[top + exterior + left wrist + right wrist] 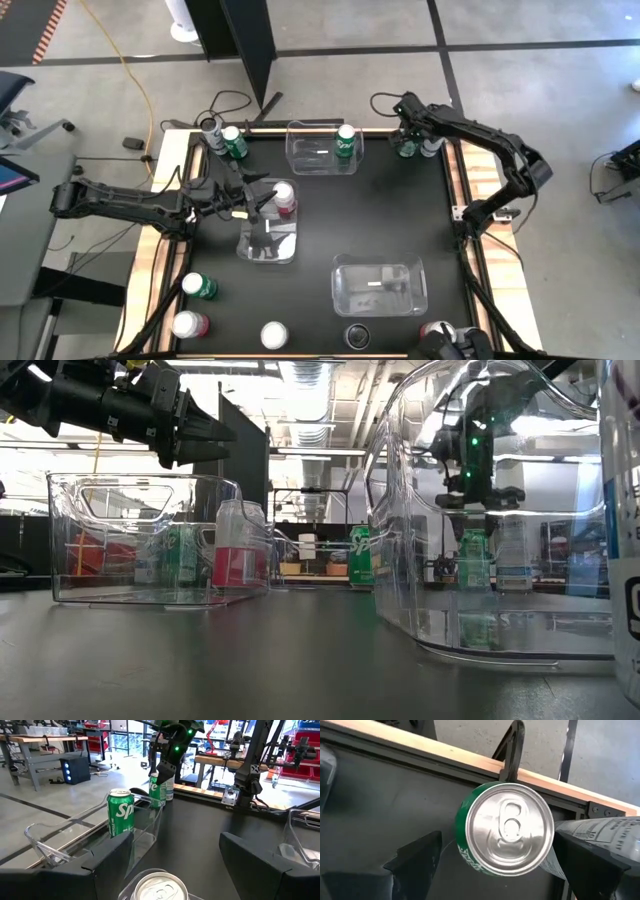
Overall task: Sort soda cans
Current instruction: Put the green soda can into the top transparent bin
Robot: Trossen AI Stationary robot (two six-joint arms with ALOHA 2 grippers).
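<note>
A red-pink soda can [285, 198] stands upright in the clear bin [268, 243] left of the middle; its silver top [157, 889] shows low between the fingers of my left gripper [266, 201], which hangs open just above it, clear of it. At the far right corner my right gripper [408, 128] slants down, open, over a green soda can [505, 827]. Its fingers stand either side of that can without touching. Beside the green can stands a light, printed can [600, 827]. Another green can [120, 811] stands in the far bin [320, 150].
A silver-grey can [210, 127] and a green can [234, 141] stand at the far left corner. Along the near edge stand a green can [198, 287], a red one [188, 325], a light one [274, 335], a silver one [357, 335] and a red one [436, 329]. A third bin [380, 285] stands near right.
</note>
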